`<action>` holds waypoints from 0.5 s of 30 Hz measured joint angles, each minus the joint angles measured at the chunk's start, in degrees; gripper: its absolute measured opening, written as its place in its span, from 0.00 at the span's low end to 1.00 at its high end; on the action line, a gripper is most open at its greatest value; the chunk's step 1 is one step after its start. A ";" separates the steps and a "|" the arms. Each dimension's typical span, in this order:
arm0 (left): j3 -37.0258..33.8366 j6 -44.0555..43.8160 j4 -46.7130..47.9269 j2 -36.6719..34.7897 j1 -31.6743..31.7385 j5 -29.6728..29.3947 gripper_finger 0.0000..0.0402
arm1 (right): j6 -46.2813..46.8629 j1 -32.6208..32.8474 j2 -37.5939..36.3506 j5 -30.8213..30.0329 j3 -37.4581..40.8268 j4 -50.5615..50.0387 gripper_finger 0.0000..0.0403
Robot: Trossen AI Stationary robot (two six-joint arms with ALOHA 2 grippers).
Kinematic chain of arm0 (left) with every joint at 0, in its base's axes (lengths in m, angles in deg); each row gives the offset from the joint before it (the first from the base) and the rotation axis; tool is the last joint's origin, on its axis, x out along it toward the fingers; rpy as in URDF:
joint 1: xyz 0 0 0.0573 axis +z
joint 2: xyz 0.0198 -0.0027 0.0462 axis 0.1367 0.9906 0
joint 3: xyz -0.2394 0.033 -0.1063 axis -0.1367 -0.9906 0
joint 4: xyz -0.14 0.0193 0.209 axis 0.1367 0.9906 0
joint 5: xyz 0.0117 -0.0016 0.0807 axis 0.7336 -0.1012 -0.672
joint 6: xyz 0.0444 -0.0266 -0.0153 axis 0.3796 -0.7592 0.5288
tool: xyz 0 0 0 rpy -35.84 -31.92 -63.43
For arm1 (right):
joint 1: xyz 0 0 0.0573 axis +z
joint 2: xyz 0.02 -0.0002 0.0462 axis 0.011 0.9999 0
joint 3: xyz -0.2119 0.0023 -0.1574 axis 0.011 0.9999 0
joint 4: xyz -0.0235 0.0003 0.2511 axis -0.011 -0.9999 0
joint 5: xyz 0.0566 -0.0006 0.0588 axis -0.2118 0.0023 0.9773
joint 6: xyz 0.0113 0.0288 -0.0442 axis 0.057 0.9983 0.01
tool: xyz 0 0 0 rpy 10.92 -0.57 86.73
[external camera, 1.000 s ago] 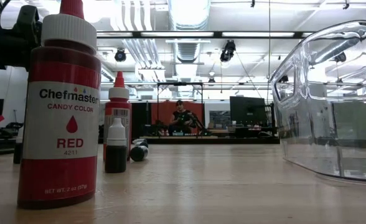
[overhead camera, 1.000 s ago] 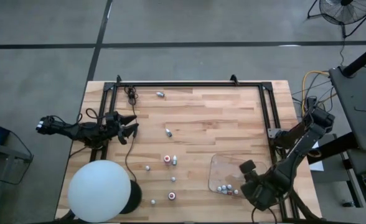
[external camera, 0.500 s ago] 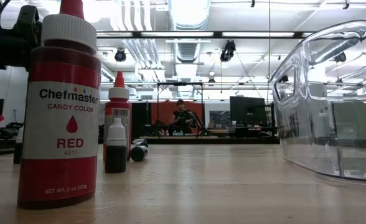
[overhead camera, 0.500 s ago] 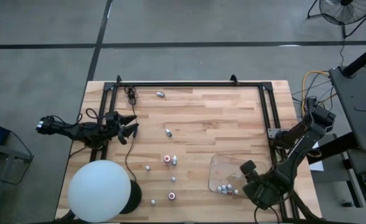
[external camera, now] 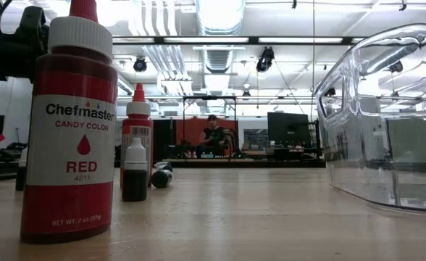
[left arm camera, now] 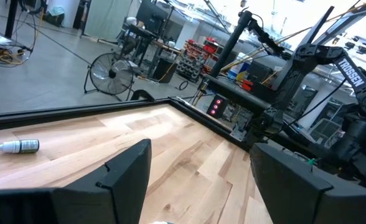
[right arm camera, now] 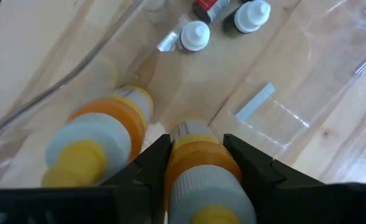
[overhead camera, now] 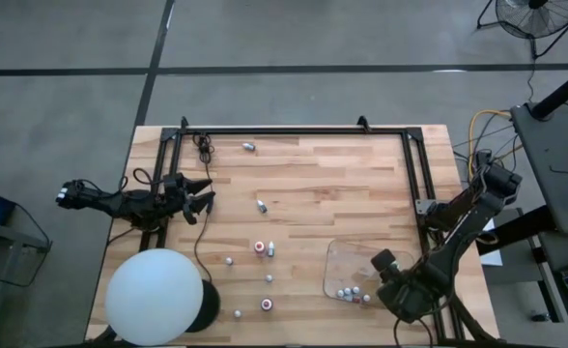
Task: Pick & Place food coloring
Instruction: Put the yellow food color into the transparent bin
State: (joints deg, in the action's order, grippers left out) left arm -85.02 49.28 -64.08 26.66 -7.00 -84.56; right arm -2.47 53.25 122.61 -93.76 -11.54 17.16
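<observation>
Right end effector (overhead camera: pixel 397 290) sits at the lower right of the high view, over the near corner of the clear tray (overhead camera: pixel 337 253). In the right wrist view we see its fingers (right arm camera: pixel 153 163) clenched on an orange-bodied bottle (right arm camera: pixel 198 163) of food coloring, white shoulder and yellow cap toward the camera. Long axis runs along the fingers, cap end toward the wrist, base toward the tray floor.

A second orange bottle (right arm camera: pixel 102 140) lies just beside the held one, inside the tray, long axis roughly parallel. Three more small bottles (right arm camera: pixel 195 35) sit further in, two with caps up toward the lens, a red one on its side.

Risks, as we judge them:
- the held bottle is round and smooth, pinched across its body; it could twist or slide out if the grip is off centre
- on release it may tip over and roll on the tray floor
- it hangs close to the neighbour bottle; a low drop could knock that one
- the tray wall is near; a finger could catch it and shift the light tray on the counter (overhead camera: pixel 313 184)

Left end effector (overhead camera: pixel 199 196) waits at the left edge of the counter, fingers (left arm camera: pixel 117 177) spread and released, nothing between them. Loose bottles (overhead camera: pixel 259 247) lie scattered mid-counter; one dark bottle (left arm camera: pixel 18 146) lies on its side, cap toward the left of the left wrist view
</observation>
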 joint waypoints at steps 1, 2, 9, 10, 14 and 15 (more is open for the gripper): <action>-0.01 0.01 0.02 0.00 -0.01 0.01 0.61 | 0.13 0.00 -0.18 0.00 0.30 0.26 0.30; 0.00 0.00 0.02 0.00 -0.01 0.00 0.61 | 0.15 0.00 -0.41 -0.02 0.57 0.49 0.30; -0.01 0.01 0.02 0.00 0.01 0.01 0.61 | 0.35 -0.02 -1.14 1.48 2.37 1.84 0.30; 0.00 0.01 0.02 0.02 -0.01 0.00 0.61 | 0.31 -0.01 -1.29 1.59 2.60 2.15 0.30; 0.00 -0.01 0.02 0.02 -0.01 0.00 0.61 | 0.12 -0.02 -1.30 1.62 3.28 2.18 0.30; 0.00 -0.01 0.02 0.00 0.01 0.00 0.61 | 0.11 -0.02 -1.32 1.62 3.45 2.55 0.30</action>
State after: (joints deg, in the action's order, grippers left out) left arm -85.02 49.27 -64.06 26.66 -7.00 -84.56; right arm -2.36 53.23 121.29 -92.14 -8.10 19.70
